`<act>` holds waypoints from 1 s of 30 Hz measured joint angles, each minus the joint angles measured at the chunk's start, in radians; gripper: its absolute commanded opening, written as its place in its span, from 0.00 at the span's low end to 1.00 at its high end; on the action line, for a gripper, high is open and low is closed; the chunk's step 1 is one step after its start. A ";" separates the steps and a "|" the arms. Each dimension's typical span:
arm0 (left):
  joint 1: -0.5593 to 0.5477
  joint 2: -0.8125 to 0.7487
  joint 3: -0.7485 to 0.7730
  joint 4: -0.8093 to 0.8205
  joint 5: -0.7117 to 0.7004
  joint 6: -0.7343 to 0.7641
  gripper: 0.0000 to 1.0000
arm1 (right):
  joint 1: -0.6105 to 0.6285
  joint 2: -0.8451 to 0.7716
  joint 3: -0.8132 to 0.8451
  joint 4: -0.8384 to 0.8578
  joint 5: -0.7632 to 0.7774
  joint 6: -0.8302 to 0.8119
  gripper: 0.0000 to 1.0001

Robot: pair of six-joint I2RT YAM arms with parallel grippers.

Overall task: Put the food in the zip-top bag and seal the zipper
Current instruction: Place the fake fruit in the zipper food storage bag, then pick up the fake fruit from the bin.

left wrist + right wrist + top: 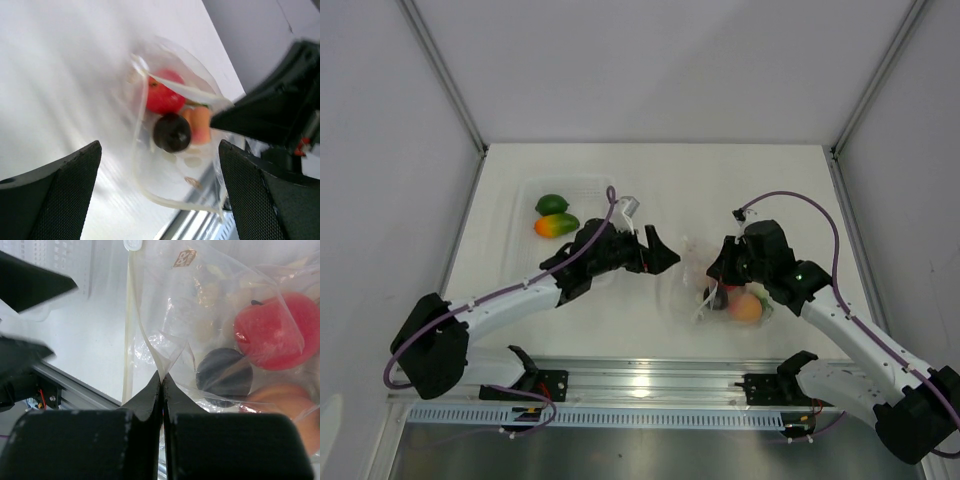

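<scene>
Task is judged partly done. Three pieces are seen inside the zip-top bag [682,288]: the red fruit [277,330], the dark brown piece [225,372] and the orange peach [282,402]. A white shape with a bit of green beside them is taken for the radish, but this cannot be confirmed. The green fruit [551,204] and the mango [556,226] are found on the white tray [525,258], touching each other and well apart from the bag. The zipper [131,315] is not pressed shut, and in the left wrist view the mouth is seen gaping toward the left arm. Left to do, as judged: two pieces to be bagged, then the seal to be closed. The bag is laid on the worktop [620,320], right of centre near the front edge, under the right arm. Its film is clear, crinkled and creased, with glare in places. The zipper shows as a pale, thicker band curving round the mouth. The right jaws are closed on a pinched fold of bag film near the mouth, which is judged to prop it open. The left jaws are spread wide with nothing held, between tray and bag, pointed at the mouth.
</scene>
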 measured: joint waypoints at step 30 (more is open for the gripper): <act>0.501 0.341 0.616 -1.039 -0.626 -0.601 0.99 | 0.000 0.000 0.000 -0.002 0.000 0.000 0.00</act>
